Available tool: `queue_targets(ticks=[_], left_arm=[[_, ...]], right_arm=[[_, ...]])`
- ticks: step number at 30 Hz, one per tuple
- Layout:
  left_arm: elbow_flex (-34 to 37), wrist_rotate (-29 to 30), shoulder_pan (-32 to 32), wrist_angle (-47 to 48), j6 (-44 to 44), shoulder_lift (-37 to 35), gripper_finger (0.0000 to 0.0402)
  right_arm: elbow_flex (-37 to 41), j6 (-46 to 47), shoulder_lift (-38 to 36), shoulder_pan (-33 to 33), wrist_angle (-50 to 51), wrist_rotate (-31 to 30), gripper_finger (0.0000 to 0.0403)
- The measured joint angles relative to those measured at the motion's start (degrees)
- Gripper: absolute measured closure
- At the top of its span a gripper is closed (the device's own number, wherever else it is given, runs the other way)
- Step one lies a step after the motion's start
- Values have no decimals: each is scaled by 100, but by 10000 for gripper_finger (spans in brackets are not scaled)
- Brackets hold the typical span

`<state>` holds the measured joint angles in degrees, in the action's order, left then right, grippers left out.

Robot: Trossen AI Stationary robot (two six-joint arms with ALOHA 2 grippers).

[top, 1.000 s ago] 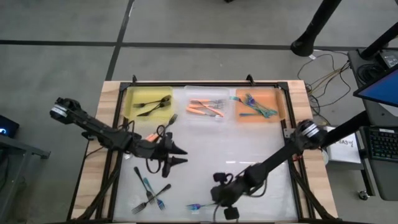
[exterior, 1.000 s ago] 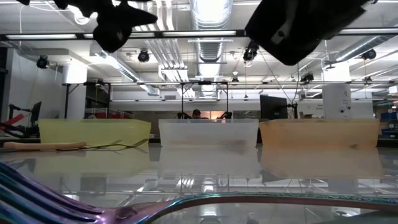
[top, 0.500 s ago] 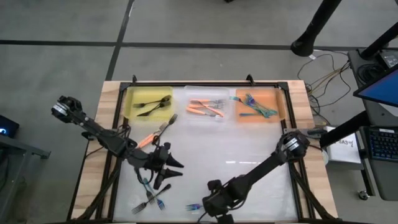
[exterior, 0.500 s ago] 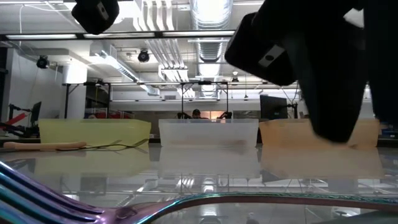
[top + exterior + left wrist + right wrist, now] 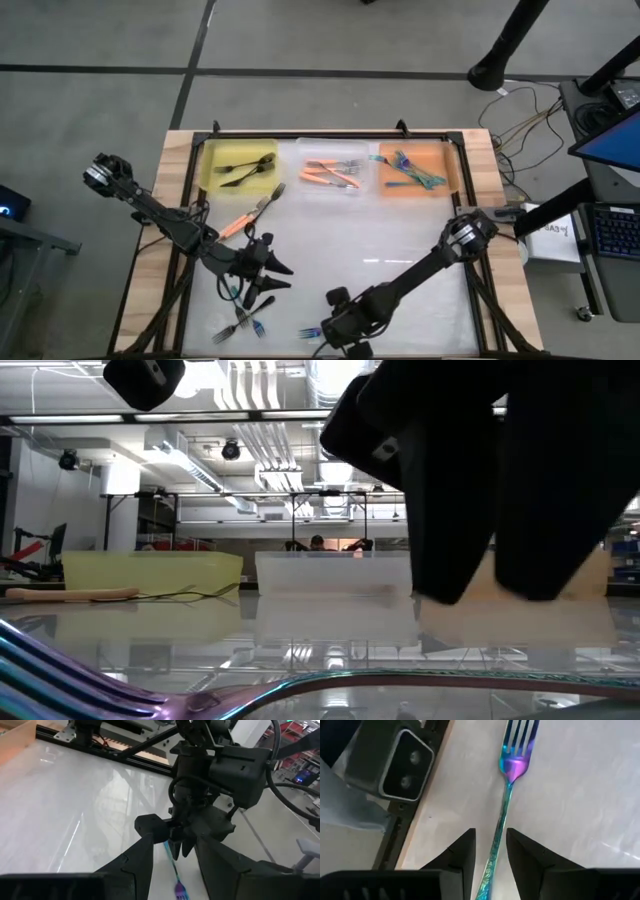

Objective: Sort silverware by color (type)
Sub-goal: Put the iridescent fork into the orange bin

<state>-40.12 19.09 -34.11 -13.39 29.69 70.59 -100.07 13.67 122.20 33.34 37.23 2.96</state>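
Observation:
An iridescent teal-blue fork (image 5: pixel 506 795) lies flat near the table's near edge (image 5: pixel 312 333) and fills the low view's foreground (image 5: pixel 300 690). My right gripper (image 5: pixel 490 834) hangs over it, open, one finger on each side of the handle without touching it; it also shows in the high view (image 5: pixel 340 330). My left gripper (image 5: pixel 280 277) is open above the table's middle left and points at the right gripper (image 5: pixel 200 815). Loose forks lie flat nearby: two black (image 5: pixel 224 282) (image 5: pixel 233 326), one teal (image 5: pixel 238 298) (image 5: pixel 258 326), two orange (image 5: pixel 237 223) and one more black (image 5: pixel 271 197).
Three bins stand along the far edge: a yellow one (image 5: pixel 212 170) with black forks, a clear one (image 5: pixel 303 165) with orange forks, an orange one (image 5: pixel 447 175) with teal forks. A black frame (image 5: pixel 462 215) borders the white table. The low camera (image 5: pixel 405 770) sits beside the fork.
My right gripper has moved toward the near-left and come down over the iridescent fork, filling more of the low view. My left gripper has shifted toward the near edge. The forks have stayed where they were.

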Motion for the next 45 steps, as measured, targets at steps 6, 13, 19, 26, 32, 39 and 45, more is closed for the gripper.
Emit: queue_targets(ticks=[6, 13, 19, 26, 32, 39, 45], left_arm=[[0, 0, 0, 59, 0, 0, 267], [0, 0, 0, 77, 0, 0, 267], [2, 0, 0, 78, 0, 0, 267], [2, 0, 0, 81, 0, 0, 267], [2, 0, 0, 81, 0, 0, 267], [4, -2, -1, 89, 0, 0, 267], [7, -7, -4, 134, -11, 0, 267]], right_arm=[[7, -19, 222, -41, 12, -202, 303], [0, -19, 253, -96, 10, -645, 306], [-1, -129, 285, -109, 80, -891, 328], [-22, -20, 366, -162, 291, -749, 370], [-15, -22, 345, -184, 313, -705, 390], [31, -21, 106, -207, 581, -728, 392], [17, -20, -231, -291, 715, -763, 393]])
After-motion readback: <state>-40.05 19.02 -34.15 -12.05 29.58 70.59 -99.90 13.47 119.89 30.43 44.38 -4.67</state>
